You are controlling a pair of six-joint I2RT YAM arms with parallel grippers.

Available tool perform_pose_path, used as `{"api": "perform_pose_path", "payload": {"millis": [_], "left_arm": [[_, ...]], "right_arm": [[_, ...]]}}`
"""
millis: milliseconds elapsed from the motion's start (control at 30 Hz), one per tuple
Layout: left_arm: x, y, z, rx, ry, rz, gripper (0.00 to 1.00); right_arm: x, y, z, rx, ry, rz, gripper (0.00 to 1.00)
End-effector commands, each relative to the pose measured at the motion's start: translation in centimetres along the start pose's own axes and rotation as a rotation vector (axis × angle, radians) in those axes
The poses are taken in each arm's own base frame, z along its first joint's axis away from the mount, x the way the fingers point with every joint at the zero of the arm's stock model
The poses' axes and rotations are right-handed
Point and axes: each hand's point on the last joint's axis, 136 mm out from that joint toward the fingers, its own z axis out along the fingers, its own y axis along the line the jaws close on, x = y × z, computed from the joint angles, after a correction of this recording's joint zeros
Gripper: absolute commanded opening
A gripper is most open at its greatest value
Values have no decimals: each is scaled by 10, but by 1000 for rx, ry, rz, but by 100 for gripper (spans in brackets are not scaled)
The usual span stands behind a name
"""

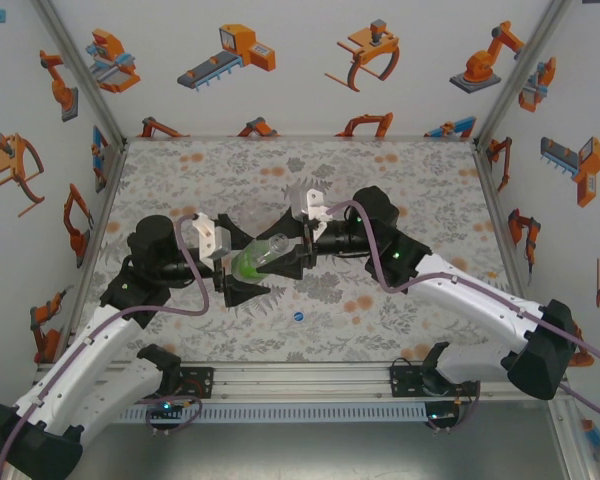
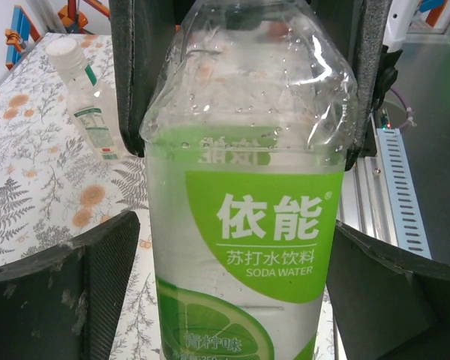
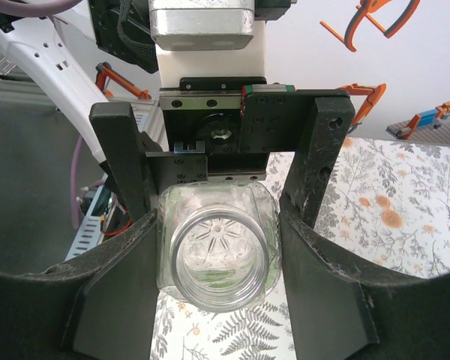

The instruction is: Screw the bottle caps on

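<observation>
You have the green-labelled bottle [image 1: 258, 262] lifted over the middle of the table [image 1: 400, 200], its mouth uncapped. The right gripper [image 3: 217, 217] clamps its shoulder, and the left gripper [image 2: 232, 229] stands open around its body. A second bottle [image 2: 90, 112] wears its white cap [image 2: 64, 51]; the blue cap [image 1: 297, 316] lies loose, so most capping remains.

Left wrist cam: green-label bottle [image 2: 244, 225] runs off the top and bottom edges, so I can't see neck or base. Behind it, the white-capped bottle [image 2: 86, 101] has its lower end hidden by the right-gripper finger [image 2: 139, 75]. Top cam: blue cap [image 1: 297, 317] is too small, can't tell which way up.
</observation>
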Motion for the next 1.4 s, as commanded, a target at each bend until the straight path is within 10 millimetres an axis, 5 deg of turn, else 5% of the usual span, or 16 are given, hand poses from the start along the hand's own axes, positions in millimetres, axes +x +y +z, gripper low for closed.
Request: {"api": "perform_pose_path", "payload": {"millis": [0,867,1100,1367], "left_arm": [[-13,-1,-2,3,-21,28,90],[-11,-4,1,46,-5,13,48],[-8,9,-3,-56,24,29,25],[-6,20,-7,-135,45,47,0]], "right_arm": [[-17,4,1,-20,-42,-47,22],[-19,3,6,-16,-42,-55,21],[-18,-10,-6,122,-1,-57,61],[-17,-30,-49,412,58,-56,64]]}}
